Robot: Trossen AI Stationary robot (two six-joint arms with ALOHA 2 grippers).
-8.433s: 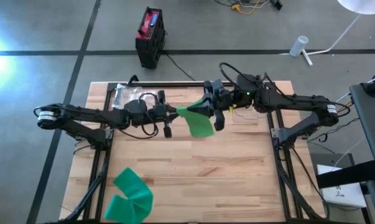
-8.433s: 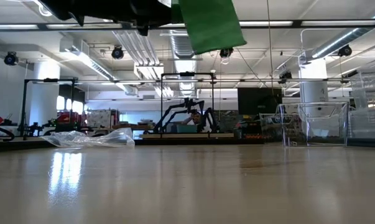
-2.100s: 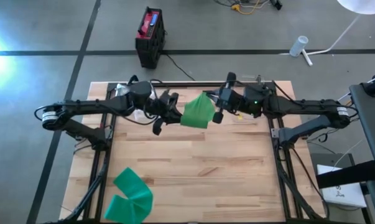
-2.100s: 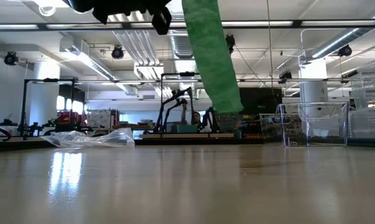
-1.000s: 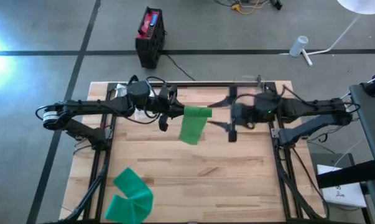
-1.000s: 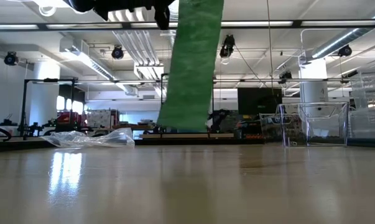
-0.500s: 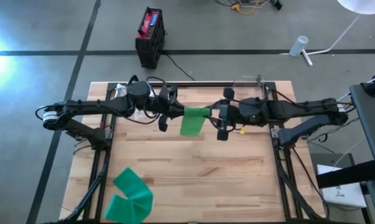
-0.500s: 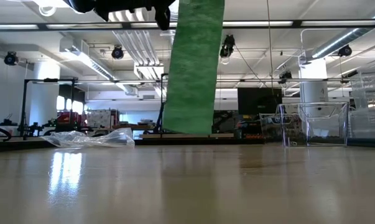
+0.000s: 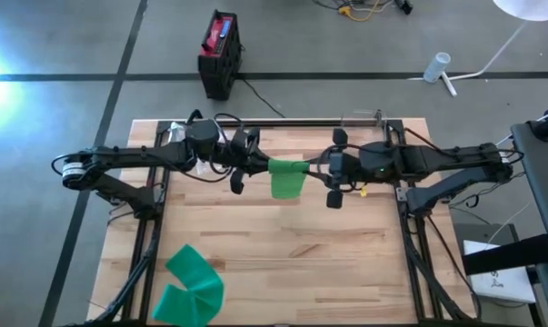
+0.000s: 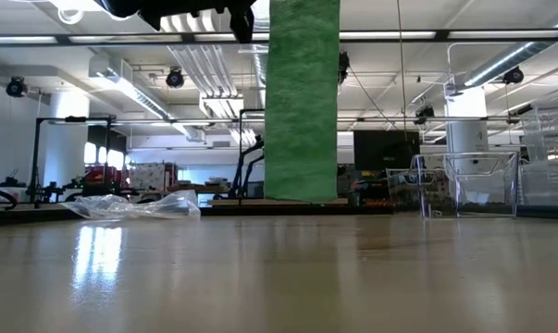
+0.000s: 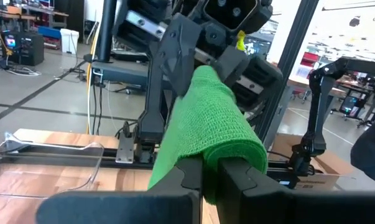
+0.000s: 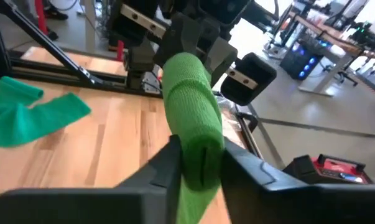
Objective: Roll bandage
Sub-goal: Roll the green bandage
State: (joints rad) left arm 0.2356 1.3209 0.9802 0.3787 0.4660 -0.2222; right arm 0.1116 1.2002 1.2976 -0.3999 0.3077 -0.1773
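A green bandage [image 9: 288, 176] hangs in the air between my two grippers, above the far middle of the table. Its upper part is a thick fold or roll [image 11: 221, 121]. Its free strip [image 10: 302, 102] hangs straight down, and the lower end stays clear of the tabletop. My left gripper [image 9: 257, 166] is shut on it from the left. My right gripper [image 9: 321, 169] is partly open around it from the right. A second green bandage [image 9: 188, 284] lies loose on the table's near left corner. My left gripper pinches the left end of the bandage's thick upper fold [image 11: 207, 163] between its two fingers [image 11: 186, 175]. The fingers come level from the table's left. The bandage is lifted clear, its strip hanging below. My right gripper has the right end of the thick upper fold [image 12: 198, 146] between its two fingers [image 12: 166, 163]. The fingers come level from the table's right, facing the left gripper. The bandage is clear of the table and hangs below.
A crumpled clear plastic bag [image 9: 178, 136] lies at the table's far left corner, behind my left arm. A black and red case [image 9: 219, 53] stands on the floor beyond the far edge. The near half of the wooden table [image 9: 346, 272] holds only the second bandage.
My right gripper has moved toward the table's right edge and down, away from my left gripper, which keeps holding the bandage, and now has its fingers around the upper fold. The hanging strip has swung from slanted to straight down.
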